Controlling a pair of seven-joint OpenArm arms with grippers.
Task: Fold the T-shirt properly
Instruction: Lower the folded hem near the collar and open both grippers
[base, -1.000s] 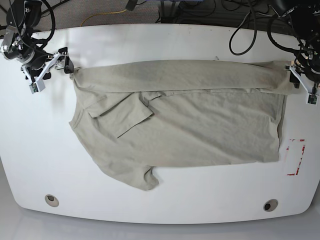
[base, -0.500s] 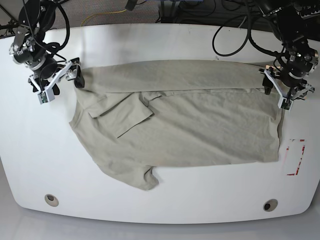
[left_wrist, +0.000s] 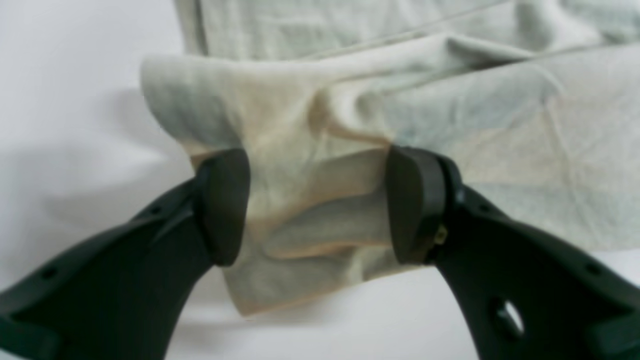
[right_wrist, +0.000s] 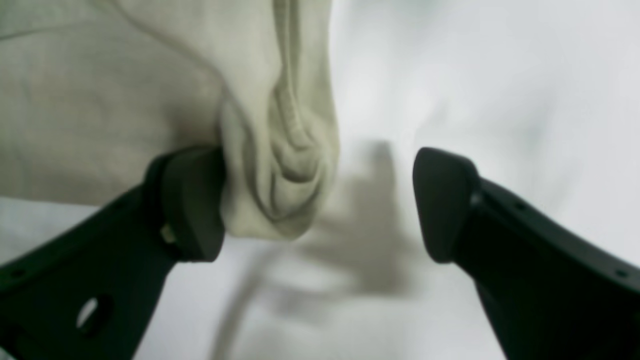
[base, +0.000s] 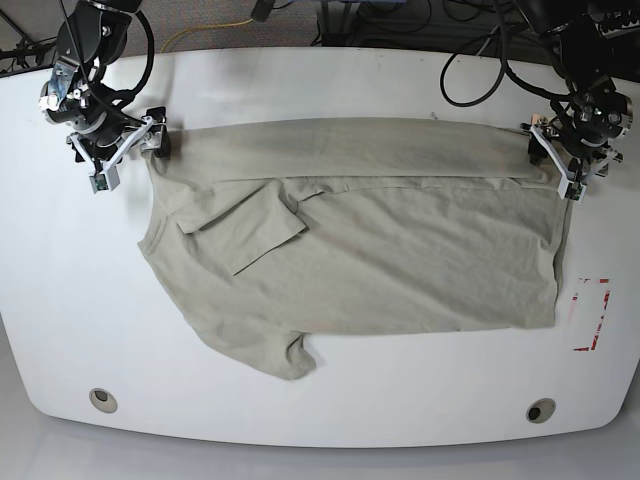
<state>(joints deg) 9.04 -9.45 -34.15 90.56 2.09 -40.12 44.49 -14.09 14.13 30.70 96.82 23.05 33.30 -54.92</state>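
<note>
Between the left gripper's (left_wrist: 317, 210) spread fingers sits a bunched corner of the T-shirt (base: 350, 240), not squeezed. Beside one finger of the wide-open right gripper (right_wrist: 320, 205) hangs another corner (only touching). One long fold looks done; next, both must grab the corners of this same folded edge.

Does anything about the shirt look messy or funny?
Yes. On the T-shirt, one sleeve lies folded over the chest while the other sticks out off the near edge, so the shape looks lopsided on the table.
</note>
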